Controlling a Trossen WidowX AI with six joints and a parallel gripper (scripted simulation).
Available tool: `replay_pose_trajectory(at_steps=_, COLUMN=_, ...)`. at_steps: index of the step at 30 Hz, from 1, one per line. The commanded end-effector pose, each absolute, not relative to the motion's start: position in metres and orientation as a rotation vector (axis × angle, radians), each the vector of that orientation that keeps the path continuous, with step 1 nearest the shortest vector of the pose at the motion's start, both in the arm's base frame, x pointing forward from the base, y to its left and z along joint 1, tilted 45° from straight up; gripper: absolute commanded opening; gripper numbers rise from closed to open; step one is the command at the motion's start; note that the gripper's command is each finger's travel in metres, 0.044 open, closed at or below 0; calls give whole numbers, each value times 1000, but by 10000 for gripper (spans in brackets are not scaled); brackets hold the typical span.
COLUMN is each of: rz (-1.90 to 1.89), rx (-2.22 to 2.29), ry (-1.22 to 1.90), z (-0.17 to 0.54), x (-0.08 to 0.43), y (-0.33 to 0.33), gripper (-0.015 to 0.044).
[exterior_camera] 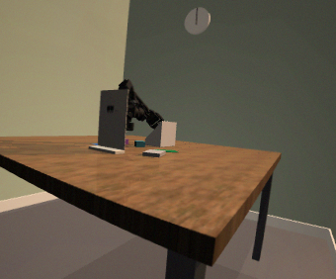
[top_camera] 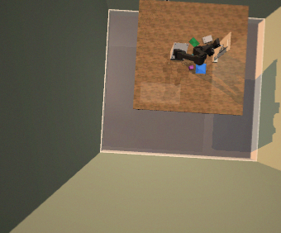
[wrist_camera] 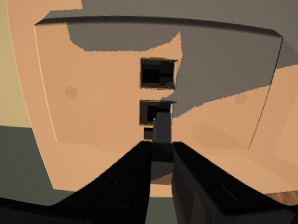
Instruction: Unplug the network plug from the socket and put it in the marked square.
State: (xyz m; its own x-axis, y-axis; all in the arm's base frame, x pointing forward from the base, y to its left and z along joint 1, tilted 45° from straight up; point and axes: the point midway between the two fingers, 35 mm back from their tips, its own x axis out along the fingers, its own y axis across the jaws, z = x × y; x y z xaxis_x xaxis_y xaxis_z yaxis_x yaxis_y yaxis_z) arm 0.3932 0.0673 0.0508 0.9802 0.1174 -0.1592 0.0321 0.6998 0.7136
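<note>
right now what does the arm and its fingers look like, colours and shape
The arm is black all over, built of chunky, blocky segments, and rises from a pale grey base. In the wrist view the two fingers are flat, dark slabs, almost black, that taper toward the tips. No cables, markings or labels can be made out at this resolution.

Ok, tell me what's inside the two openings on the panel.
On the panel, the upper socket shows only a dark recess. The lower socket has the plug sticking out, clamped by the gripper. The plug's front end is hidden, and its tab can't be made out.
</note>
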Motion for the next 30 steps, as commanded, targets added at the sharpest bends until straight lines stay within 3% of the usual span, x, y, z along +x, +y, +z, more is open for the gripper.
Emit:
replay_pose_trajectory(at_steps=1, rz=42, rx=799, ry=202, z=49, x=389, y=67, gripper=0)
replay_pose_trajectory(at_steps=30, rz=40, rx=799, ry=205, z=49, x=371, y=68, gripper=0)
